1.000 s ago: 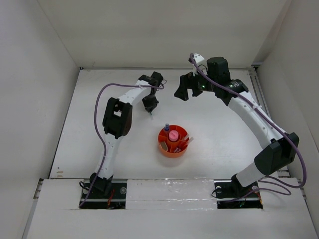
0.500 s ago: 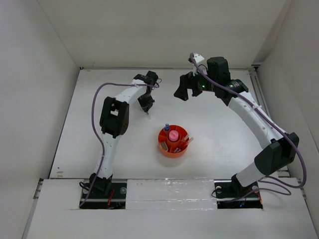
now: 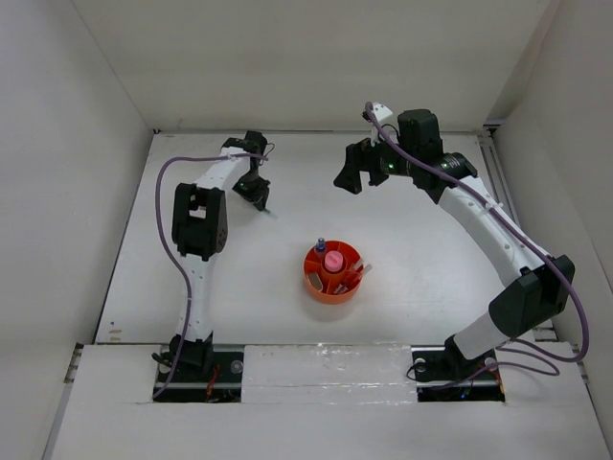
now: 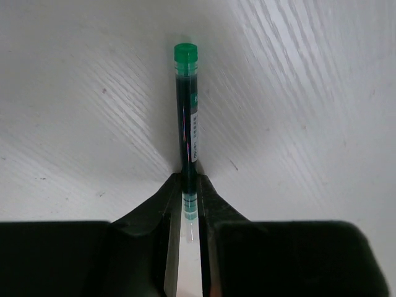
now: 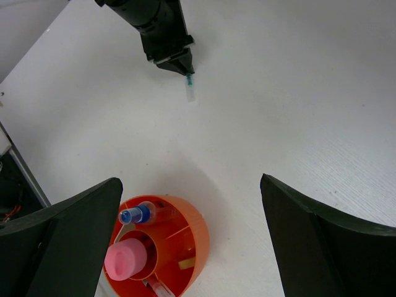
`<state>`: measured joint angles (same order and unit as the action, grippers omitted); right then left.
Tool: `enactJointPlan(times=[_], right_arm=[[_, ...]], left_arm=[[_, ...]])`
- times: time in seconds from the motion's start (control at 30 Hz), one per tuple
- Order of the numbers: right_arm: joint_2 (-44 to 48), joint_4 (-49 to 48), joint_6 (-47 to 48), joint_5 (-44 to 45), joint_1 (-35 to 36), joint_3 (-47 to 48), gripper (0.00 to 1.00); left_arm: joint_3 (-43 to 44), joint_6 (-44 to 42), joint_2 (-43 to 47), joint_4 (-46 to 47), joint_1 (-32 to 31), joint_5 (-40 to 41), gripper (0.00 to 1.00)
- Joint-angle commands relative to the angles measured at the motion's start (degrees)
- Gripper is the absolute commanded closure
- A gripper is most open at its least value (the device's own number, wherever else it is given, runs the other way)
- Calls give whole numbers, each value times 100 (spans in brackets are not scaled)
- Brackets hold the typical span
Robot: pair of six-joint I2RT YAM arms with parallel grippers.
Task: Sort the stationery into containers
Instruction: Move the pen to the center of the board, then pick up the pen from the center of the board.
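My left gripper [image 3: 259, 196] is shut on a dark green pen [image 4: 187, 117] with a green cap, holding it over the far left of the table; the pen points away from the jaws. It also shows in the right wrist view [image 5: 189, 86]. The orange organiser tray [image 3: 316, 290] stands at the table's middle. Its central cup holds the pink tube [image 3: 333, 261]. The blue-capped clear bottle [image 3: 320, 247], red pens [image 3: 360, 272] and a tan eraser [image 3: 313, 281] sit in outer compartments. My right gripper [image 3: 359, 174] is open and empty, high above the far centre, looking down on the tray [image 5: 199, 238].
White walls close in the table on the left, back and right. The left arm's purple cable [image 3: 165, 206] loops out to the left. The arm bases [image 3: 196, 359] stand at the near edge.
My left gripper has swung left and a little farther from the tray, carrying the pen. The right arm and the tray have not moved.
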<state>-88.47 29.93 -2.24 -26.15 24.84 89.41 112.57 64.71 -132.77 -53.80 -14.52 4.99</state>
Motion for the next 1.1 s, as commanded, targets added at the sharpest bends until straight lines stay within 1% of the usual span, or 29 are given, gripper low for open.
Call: enactJointPlan(times=[0.0,0.03,0.07,0.1,0.17,0.2,0.23,0.33,0.47,0.5,0.6,0.63,0.73,0.77,0.8,0.87,0.93,1.0,1.03,1.07], right_arm=[[251,-286,-40,-162,47,24,1],[303,-286,-40,-162,47,24,1],[304,-286,-40,-162,47,24,1],[304,-338,-40,-162,47,-28,1],[356,-339,-40,-162,47,-28,1],[409,-339,-40,-162,47,-28,1],[409,-339,-40,-162,47,-28,1],[462,-339,-40,-162,47,-90,1],[462,-392,-40,-109,47,-143,1],[462,-392,-40,-162,47,-143,1],[462,-392,-40,-162,47,-143,1],[462,-392,-40,-162,47,-143,1],[462,-392,-40,-214,47,-143,1],[462,-444,-40,-215,47,-143,1],[462,-444,-40,-215,47,-143,1],[462,-444,-40,-276,47,-143,1],[409,-444,-40,-329,47,-91,1],[339,-444,-101,-390,47,-38,1],[339,-444,-101,-391,47,-37,1],[339,-392,-101,-460,47,-37,1]], left_arm=[[71,841,304,-113,160,37,88],[133,946,304,-113,160,-16,88],[133,1086,304,-113,247,-68,76],[185,1088,304,-113,248,-199,71],[352,1149,191,-60,310,-201,59],[518,1097,129,-113,310,-201,43],[581,1044,129,-113,310,-201,36],[581,913,129,-175,310,-201,25],[529,299,383,9,310,18,15],[529,-77,488,10,310,80,11],[529,-633,655,63,249,378,7],[529,-1000,769,-16,248,510,5],[529,-1792,832,71,178,661,5],[529,-2387,832,124,178,609,6],[529,-2593,832,124,178,608,6],[450,-3224,771,203,178,215,9],[432,-3893,717,256,117,247,10],[274,-4421,1007,650,46,248,12],[274,-4632,1094,756,46,30,12],[91,-5147,1208,896,46,-33,12]])
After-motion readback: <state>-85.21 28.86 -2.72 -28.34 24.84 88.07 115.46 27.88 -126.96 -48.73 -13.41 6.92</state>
